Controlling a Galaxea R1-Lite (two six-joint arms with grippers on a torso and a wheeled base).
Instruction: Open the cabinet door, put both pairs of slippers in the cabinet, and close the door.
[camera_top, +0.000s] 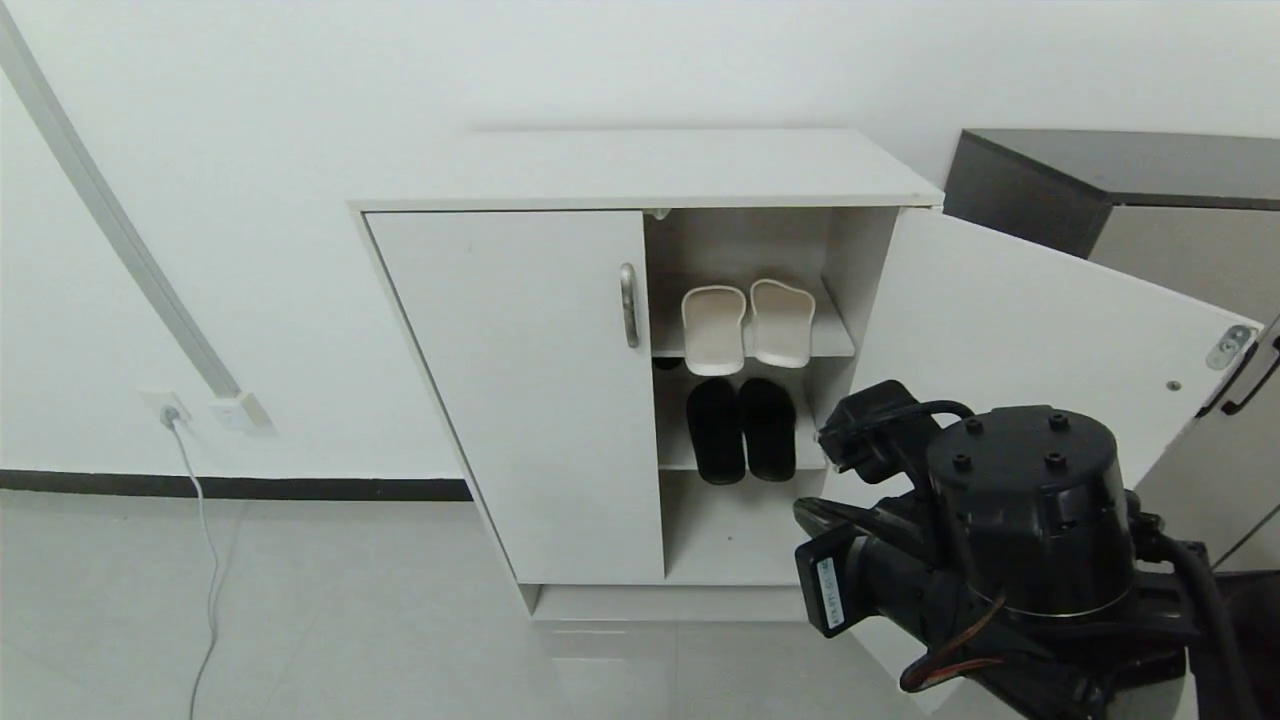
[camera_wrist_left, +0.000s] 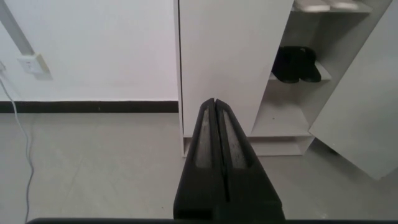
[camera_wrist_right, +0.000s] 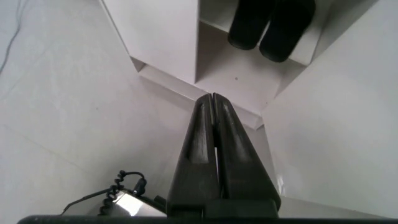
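Finds white slippers on upper shelf of cabinet, black slippers on shelf below. Notes right door swung wide. Records left gripper and right gripper with jaws pressed together, holding nothing.

The head camera sits high and some way back, looking forward and down on the white wooden two-door cabinet, its open right-hand door and the pale grey tiled floor. The left wrist camera is low and farther off, facing almost level along its own jaws toward the cabinet's lower half. The right wrist camera is close in, tilted steeply down over its jaws at the cabinet's white bottom shelf. All three share the pair of black slippers on the middle shelf, and the floor before the cabinet.
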